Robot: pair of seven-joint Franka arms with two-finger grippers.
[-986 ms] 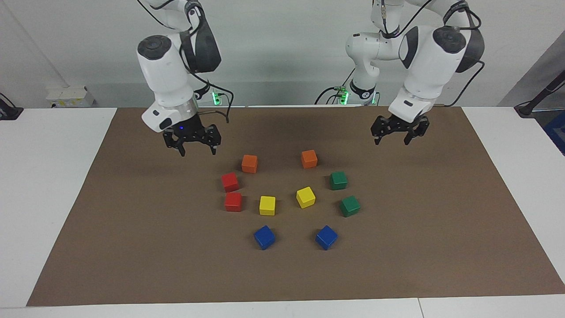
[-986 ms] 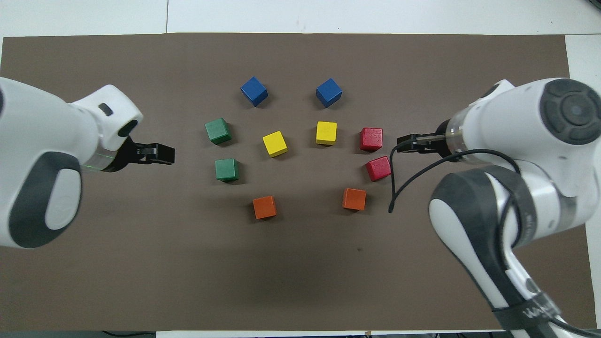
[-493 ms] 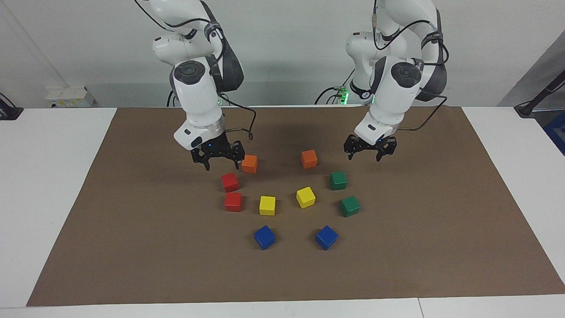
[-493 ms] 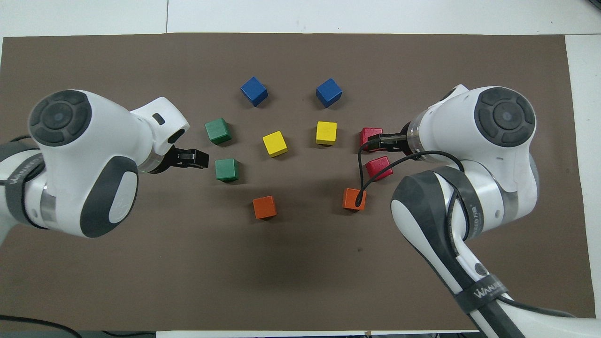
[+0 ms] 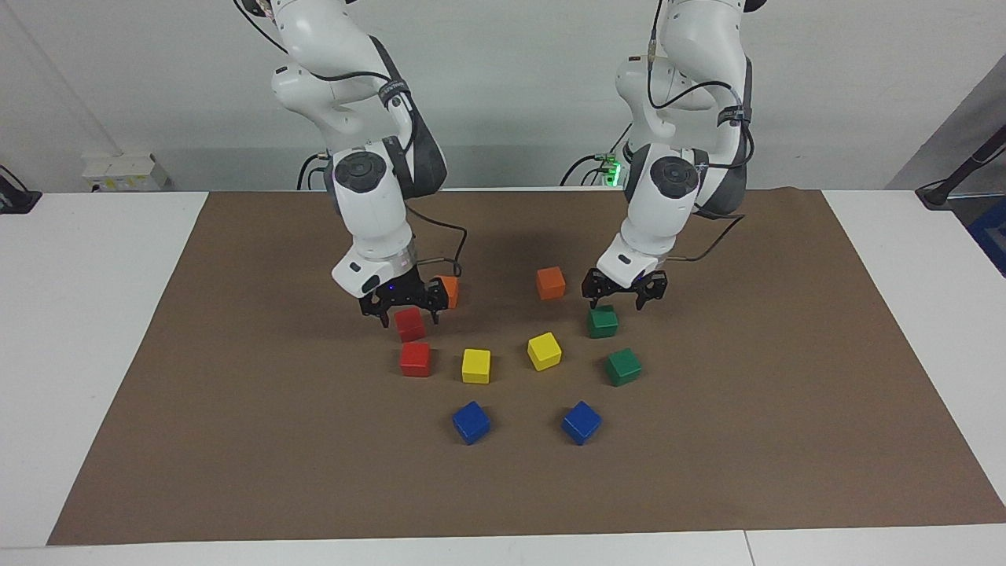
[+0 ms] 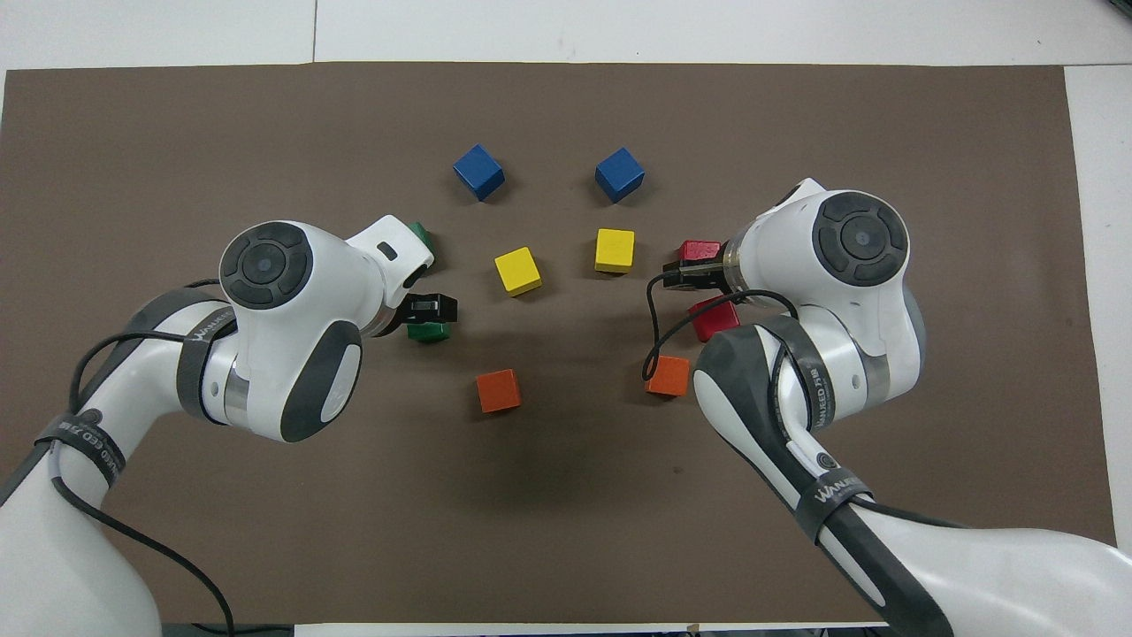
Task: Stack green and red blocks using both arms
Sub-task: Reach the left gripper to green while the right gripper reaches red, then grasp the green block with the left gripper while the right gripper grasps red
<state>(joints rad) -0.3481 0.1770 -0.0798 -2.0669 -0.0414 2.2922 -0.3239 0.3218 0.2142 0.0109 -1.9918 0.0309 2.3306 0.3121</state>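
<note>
Two red cubes lie toward the right arm's end, one nearer to the robots (image 5: pixel 409 325) and one farther (image 5: pixel 415 359). Two green cubes lie toward the left arm's end, one nearer (image 5: pixel 603 321) and one farther (image 5: pixel 623 366). My right gripper (image 5: pixel 409 312) is open and above the red cubes. My left gripper (image 5: pixel 621 298) is open just above the nearer green cube. In the overhead view the left gripper (image 6: pixel 433 308) covers most of that green cube (image 6: pixel 429 333), and the right gripper (image 6: pixel 681 276) sits between the red cubes.
Two orange cubes (image 5: pixel 551 283) (image 5: pixel 450 288) lie nearest the robots. Two yellow cubes (image 5: pixel 475 365) (image 5: pixel 544 350) lie in the middle and two blue cubes (image 5: pixel 471 422) (image 5: pixel 581 422) farthest. All rest on a brown mat (image 5: pixel 236 409).
Both arms have swung in from the mat's outer parts toward the cubes and come down. The right gripper now hangs over the red cubes; the left hangs over the nearer green cube. No cube has moved.
</note>
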